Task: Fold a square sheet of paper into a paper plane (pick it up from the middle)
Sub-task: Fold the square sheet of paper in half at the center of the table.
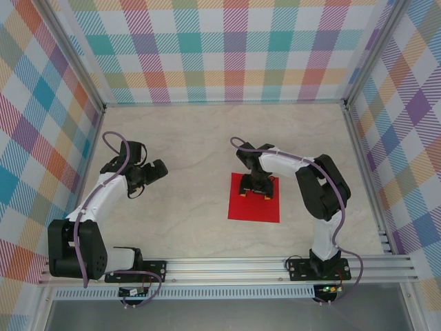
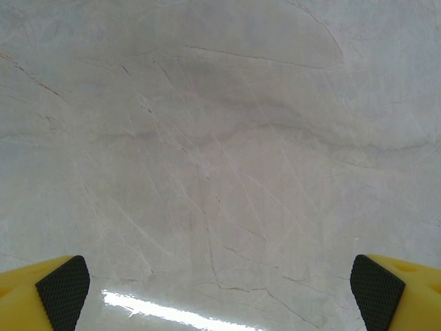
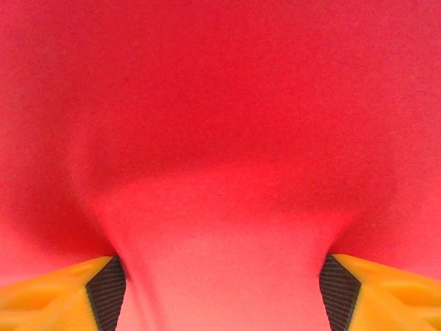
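The thin, bright red square sheet of paper (image 1: pixel 253 209) is laid on the pale marbled table (image 1: pixel 186 138), right of centre. The right gripper (image 1: pixel 255 189) is pressed down on the sheet's far half. Its yellow, black-padded fingers (image 3: pixel 107 289) are held apart, and the paper is puckered into a hump between them. The left gripper (image 1: pixel 153 172) is held wide open over the table, well apart from the sheet.
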